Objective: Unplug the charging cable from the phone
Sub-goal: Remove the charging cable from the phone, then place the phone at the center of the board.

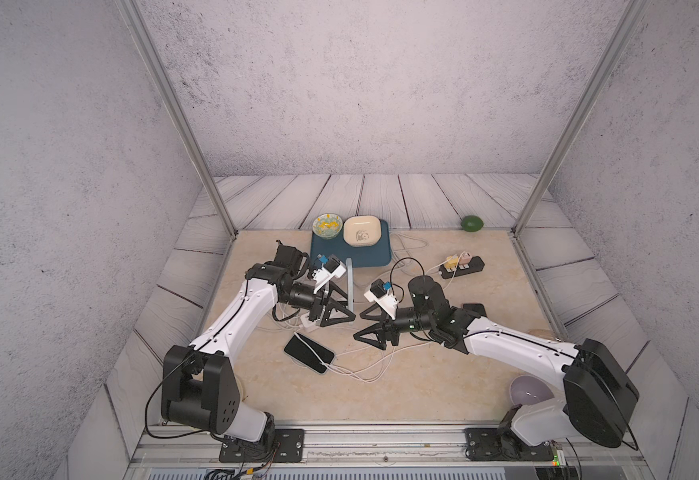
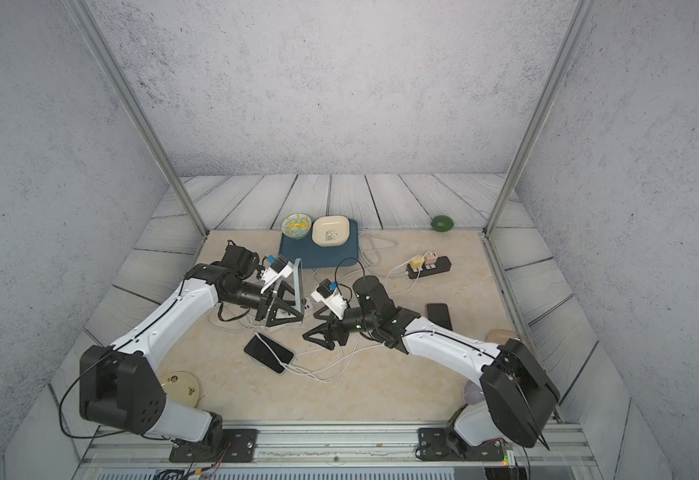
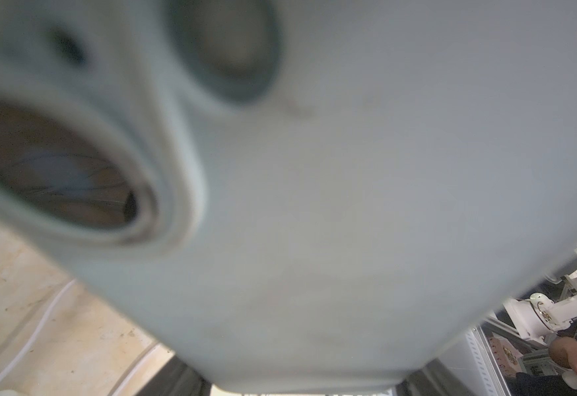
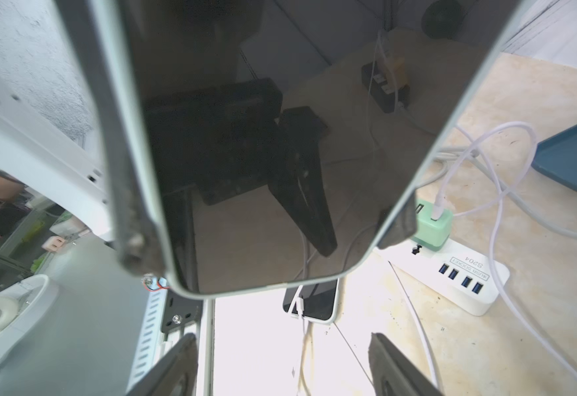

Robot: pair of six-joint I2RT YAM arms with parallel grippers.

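Beige marbled tabletop (image 1: 422, 395) ringed by grey plank boards (image 1: 381, 199) and speckled walls (image 1: 360, 83).

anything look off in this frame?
Yes. The left hand grips a phone standing on edge, unlike the second phone, which lies flat on the table with a white cable draped across its screen. More cables sprawl in loose loops nearby. The right hand is open and empty.

The left arm (image 1: 235, 316) and right arm (image 1: 514, 345) wear white shells between bulky black joints (image 1: 198, 386), with thin black cables (image 1: 407, 259) running along them. The left claw (image 1: 345, 307) and right claw (image 1: 359, 326) have black triangular truss fingers (image 1: 335, 318). White, blue-tagged camera blocks (image 1: 331, 270) sit behind each.
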